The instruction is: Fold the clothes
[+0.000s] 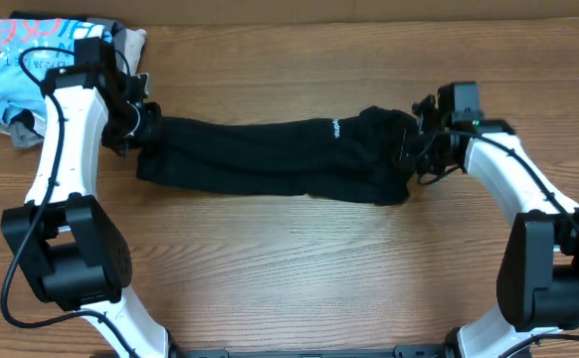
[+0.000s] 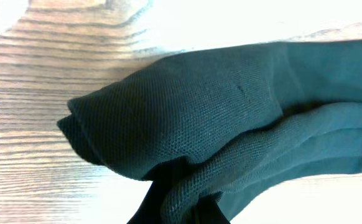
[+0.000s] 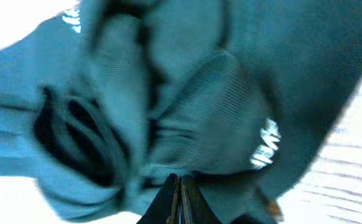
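The black shirt (image 1: 270, 159) is stretched into a long band across the middle of the table, with a small white logo on its upper edge. My left gripper (image 1: 142, 127) is shut on its left end; in the left wrist view the black fabric (image 2: 199, 124) bunches into the fingers (image 2: 187, 208). My right gripper (image 1: 416, 149) is shut on the bunched right end. In the right wrist view the closed fingers (image 3: 180, 193) pinch the fabric (image 3: 199, 93), which fills the frame and is blurred.
A heap of other garments lies at the back left corner: a light blue shirt with lettering (image 1: 16, 70) and beige and grey pieces (image 1: 125, 42). Bare wooden table (image 1: 299, 268) lies in front of the shirt.
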Available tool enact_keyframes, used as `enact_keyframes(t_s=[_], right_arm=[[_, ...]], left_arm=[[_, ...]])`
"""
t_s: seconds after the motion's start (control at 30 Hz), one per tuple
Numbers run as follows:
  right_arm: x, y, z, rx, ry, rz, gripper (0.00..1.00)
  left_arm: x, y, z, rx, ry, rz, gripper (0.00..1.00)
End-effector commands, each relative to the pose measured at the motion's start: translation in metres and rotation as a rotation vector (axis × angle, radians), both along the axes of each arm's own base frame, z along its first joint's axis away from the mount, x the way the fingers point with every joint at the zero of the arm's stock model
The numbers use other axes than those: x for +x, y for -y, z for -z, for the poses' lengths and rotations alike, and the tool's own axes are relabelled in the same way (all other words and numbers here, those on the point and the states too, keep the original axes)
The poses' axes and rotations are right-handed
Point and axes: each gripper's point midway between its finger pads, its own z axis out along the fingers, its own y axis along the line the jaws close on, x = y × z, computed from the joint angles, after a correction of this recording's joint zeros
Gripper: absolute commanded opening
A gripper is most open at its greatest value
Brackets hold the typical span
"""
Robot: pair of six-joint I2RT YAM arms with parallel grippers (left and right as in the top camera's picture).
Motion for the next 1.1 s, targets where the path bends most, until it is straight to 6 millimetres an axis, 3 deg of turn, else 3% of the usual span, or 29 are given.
enact_keyframes(t_s=[0.0, 0.17, 0.4, 0.6, 0.83, 1.07], right_arm=[[-0.006, 0.009, 0.02, -0.036, -0.024, 0.059, 0.04], [-0.008, 0.01, 0.034, -0.042, -0.038, 0.073, 0.04], [-0.006, 0.008, 0.033, -0.028, -0.031, 0.072, 0.04], [-0.006, 0.006, 0.032, -0.015, -0.031, 0.068, 0.04], [-0.007, 0.006, 0.032, -0.016, -0.036, 0.067, 0.04], [-0.01, 0.006, 0.033, -0.017, -0.045, 0.067, 0.04]], left_arm=[[0.013, -0.002, -0.026, 0.02, 0.062, 0.016, 0.04], [0.009, 0.006, -0.033, 0.018, 0.046, 0.034, 0.04], [0.012, 0.009, -0.017, 0.139, 0.017, 0.069, 0.04], [0.019, 0.03, -0.009, 0.144, 0.019, 0.099, 0.04], [0.02, 0.078, 0.013, 0.14, -0.017, 0.201, 0.04], [0.008, 0.144, 0.058, 0.088, -0.112, 0.309, 0.04]])
